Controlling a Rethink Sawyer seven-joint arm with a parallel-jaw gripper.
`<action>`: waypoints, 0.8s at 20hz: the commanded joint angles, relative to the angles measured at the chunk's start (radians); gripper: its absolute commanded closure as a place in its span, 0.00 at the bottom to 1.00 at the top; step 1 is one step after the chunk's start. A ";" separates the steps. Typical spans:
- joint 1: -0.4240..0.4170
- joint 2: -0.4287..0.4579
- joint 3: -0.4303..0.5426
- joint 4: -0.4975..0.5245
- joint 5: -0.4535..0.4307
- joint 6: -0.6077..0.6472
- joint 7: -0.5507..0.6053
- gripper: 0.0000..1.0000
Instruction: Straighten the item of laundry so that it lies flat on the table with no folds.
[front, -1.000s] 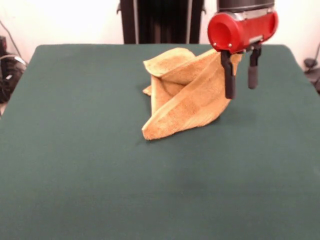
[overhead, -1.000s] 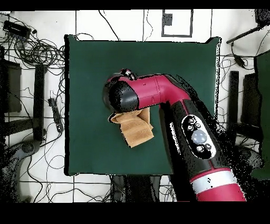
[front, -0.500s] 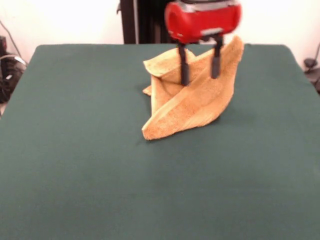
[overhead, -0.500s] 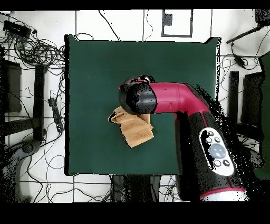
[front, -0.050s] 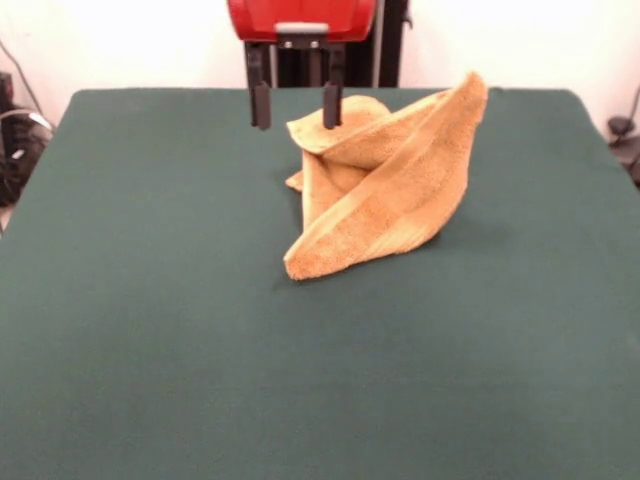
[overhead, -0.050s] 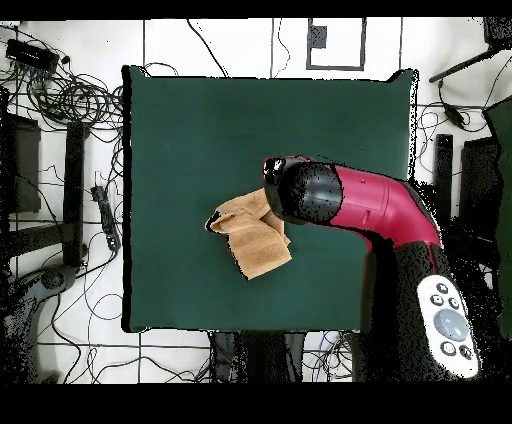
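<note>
Bench (front, -0.050s: 150, 330) cloth of dark green fills most of the front view, a broad rectangle with a white wall behind it and a dark upright post at the far middle. From overhead the bench (overhead, -0.050s: 180, 130) sits on a pale tiled floor (overhead, -0.050s: 80, 350) strewn with black cables (overhead, -0.050s: 60, 95), with dark stands and gear along both sides.

The towel (front, -0.050s: 385, 190), orange-yellow terry, lies a little past the middle of the bench toward its far edge. It is not flat: it is bunched and folded over itself, one corner standing up in a peak at the right of the front view, another fold curling over at the top, and a lower corner resting on the cloth nearer the camera. In the overhead view the towel (overhead, -0.050s: 250, 238) shows as a crumpled shape partly covered by the arm (overhead, -0.050s: 370, 205), whose red and black body crosses the bench from the lower right.

The end effector (front, -0.050s: 296, 100) hangs above the bench at the towel's upper left, its two dark fingers (front, -0.050s: 261, 100) spread apart and gripping nothing; the right-hand finger stands in front of the towel's curled fold, and contact cannot be judged.
</note>
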 joint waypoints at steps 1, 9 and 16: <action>0.109 0.103 -0.110 0.132 0.124 -0.073 0.488 0.00; 0.207 0.120 -0.217 0.148 0.243 -0.046 0.683 0.00; 0.208 0.129 -0.204 0.171 0.280 -0.091 0.694 0.00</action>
